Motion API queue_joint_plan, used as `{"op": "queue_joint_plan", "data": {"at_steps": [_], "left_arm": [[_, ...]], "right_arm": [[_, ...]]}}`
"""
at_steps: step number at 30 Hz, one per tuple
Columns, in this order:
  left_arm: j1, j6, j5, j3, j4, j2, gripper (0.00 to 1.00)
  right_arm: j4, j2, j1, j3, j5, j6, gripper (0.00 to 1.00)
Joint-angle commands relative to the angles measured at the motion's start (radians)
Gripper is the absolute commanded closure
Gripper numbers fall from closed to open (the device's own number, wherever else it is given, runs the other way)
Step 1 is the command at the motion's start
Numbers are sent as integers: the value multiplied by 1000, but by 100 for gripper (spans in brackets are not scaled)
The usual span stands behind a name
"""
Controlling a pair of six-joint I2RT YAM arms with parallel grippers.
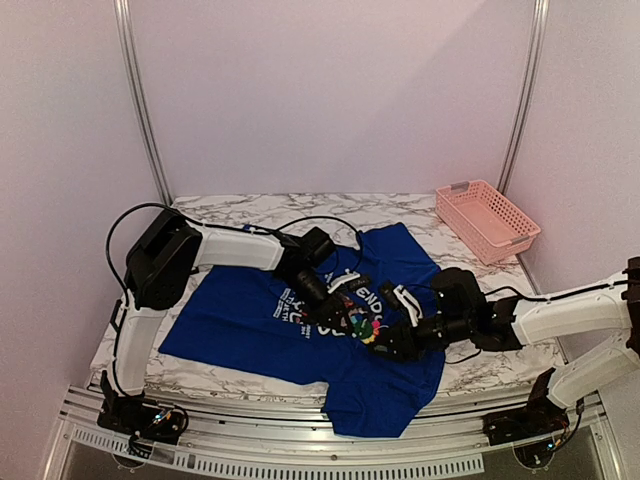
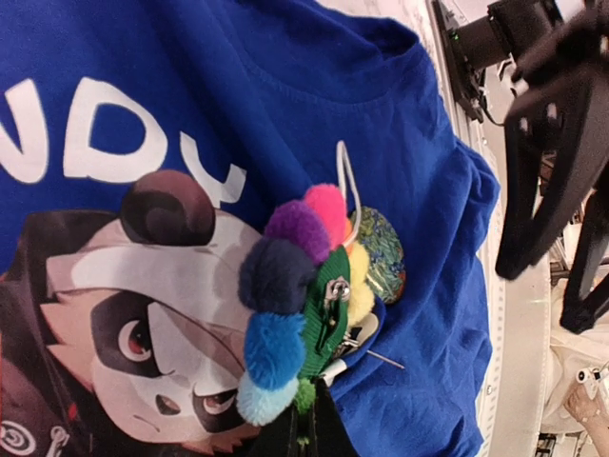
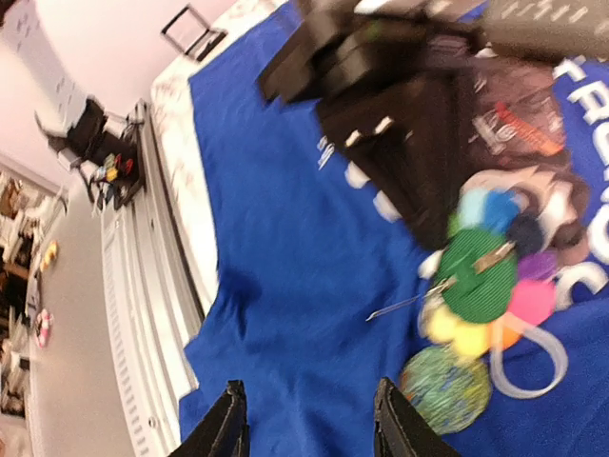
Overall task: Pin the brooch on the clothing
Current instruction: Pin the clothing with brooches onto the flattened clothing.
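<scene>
- Top external view: the clothing (image 1: 240, 320) lies spread on the marble table (image 1: 400, 208), print up. A pink basket (image 1: 487, 220) sits well apart at the far right, out of the way.
- Left gripper (image 1: 338, 316) is clamped on the brooch (image 2: 304, 305), holding it over the chest print with the green back showing.
- Right gripper (image 3: 306, 405) stands parted and empty near the brooch.
- Its needle (image 2: 385, 359) juts free over the fabric, so piercing and clasping appear left to do.
</scene>
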Motion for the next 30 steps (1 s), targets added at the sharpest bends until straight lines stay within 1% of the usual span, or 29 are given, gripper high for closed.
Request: {"op": "queue_joint_plan", "data": {"at_steps": [1,3,7,12,16,17,21,23,27,30], "left_arm": [[-10,-56,1,-22,69,-26,100],[-15,-55,3,-23,68,-25,100],[-19,-49,1,-28,62,-24,100],[-17,-31,2,-16,44,-22,100],[-16,-24,1,-10,37,-20,100],[-16,-19,2,-8,32,-19,100],[-16,0,9,1,13,-20,100],[-16,-2,9,0,8,-20,100],[-20,9,11,-4,0,-22,100],[-22,14,7,-4,-4,-22,100]], "right_arm": [[224,-55,90,-168,302,-11,58],[242,-45,106,-177,340,-45,58],[285,35,139,-164,341,-154,58],[317,122,143,-140,325,-188,64],[333,168,145,-124,322,-194,65],[330,177,146,-119,331,-192,66],[314,219,144,-99,385,-167,84],[317,222,145,-103,395,-164,90],[307,223,143,-97,386,-179,99],[310,220,141,-95,374,-189,100]]}}
